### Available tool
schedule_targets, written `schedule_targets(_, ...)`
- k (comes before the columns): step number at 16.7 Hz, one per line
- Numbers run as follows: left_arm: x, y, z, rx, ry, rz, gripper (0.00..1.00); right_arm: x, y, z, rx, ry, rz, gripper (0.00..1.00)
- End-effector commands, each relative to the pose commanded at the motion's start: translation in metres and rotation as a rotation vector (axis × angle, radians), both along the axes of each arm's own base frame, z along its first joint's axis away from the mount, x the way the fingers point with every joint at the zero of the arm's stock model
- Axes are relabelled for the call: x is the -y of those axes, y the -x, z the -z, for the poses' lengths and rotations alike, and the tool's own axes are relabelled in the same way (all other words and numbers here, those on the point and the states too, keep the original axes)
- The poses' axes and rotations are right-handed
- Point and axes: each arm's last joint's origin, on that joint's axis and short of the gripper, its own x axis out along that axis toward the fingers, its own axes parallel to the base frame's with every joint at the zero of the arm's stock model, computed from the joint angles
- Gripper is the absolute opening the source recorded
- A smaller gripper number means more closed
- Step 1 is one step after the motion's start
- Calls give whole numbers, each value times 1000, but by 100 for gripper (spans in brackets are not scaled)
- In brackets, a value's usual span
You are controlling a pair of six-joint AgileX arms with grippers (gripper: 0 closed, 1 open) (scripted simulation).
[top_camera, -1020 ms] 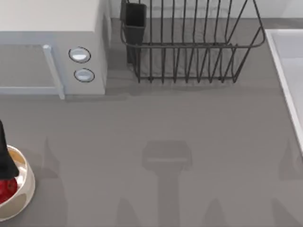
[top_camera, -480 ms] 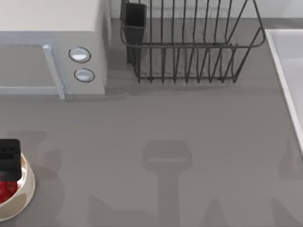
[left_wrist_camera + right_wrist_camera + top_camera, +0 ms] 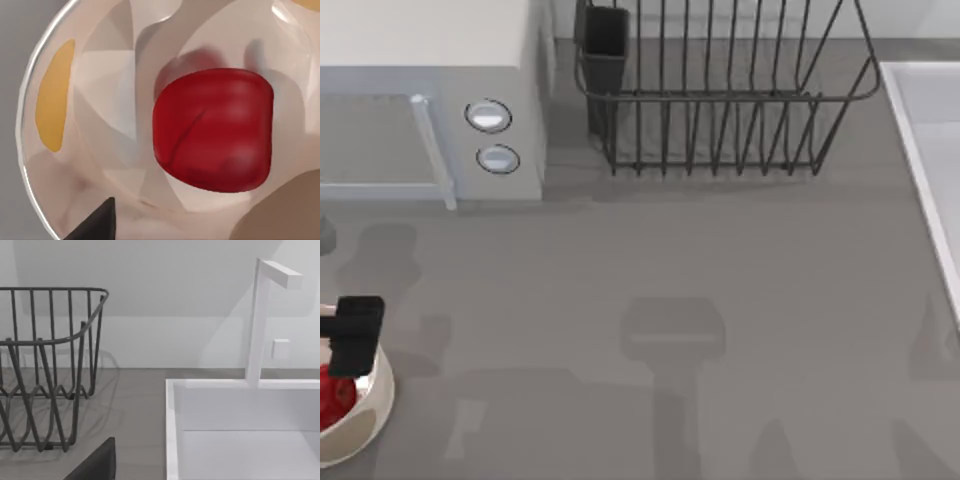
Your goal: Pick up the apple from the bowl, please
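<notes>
The cream-white bowl (image 3: 375,415) sits at the table's left front edge, partly cut off by the top view's border. The red apple (image 3: 332,393) lies inside it. My left gripper (image 3: 352,338) hovers over the bowl's far rim, just above the apple. In the left wrist view the apple (image 3: 215,130) looms large in the bowl (image 3: 100,165) beside a tan patch (image 3: 52,95). The left gripper (image 3: 185,227) is open, a dark fingertip (image 3: 97,225) on one side, and holds nothing. My right gripper (image 3: 160,475) is parked near the sink, open.
A white microwave-like box (image 3: 430,100) stands at the back left. Behind the middle is a dark wire rack (image 3: 720,100) with a black cup (image 3: 605,40). A white sink (image 3: 930,150) with a faucet (image 3: 257,320) runs along the right edge.
The left gripper has shifted a little to the right over the bowl, and its shadows on the table moved with it. The apple stays in the bowl.
</notes>
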Motion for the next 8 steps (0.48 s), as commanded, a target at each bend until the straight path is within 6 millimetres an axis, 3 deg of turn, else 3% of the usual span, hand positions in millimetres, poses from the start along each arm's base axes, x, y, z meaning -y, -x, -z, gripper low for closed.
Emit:
schedule_targets(3,0,-10,2,-82,-1,1,100,0,0,0,0,0,0,100)
schedule_targets(8,0,-10,2,-84,-1,-1,100,0,0,0,0,0,0,100)
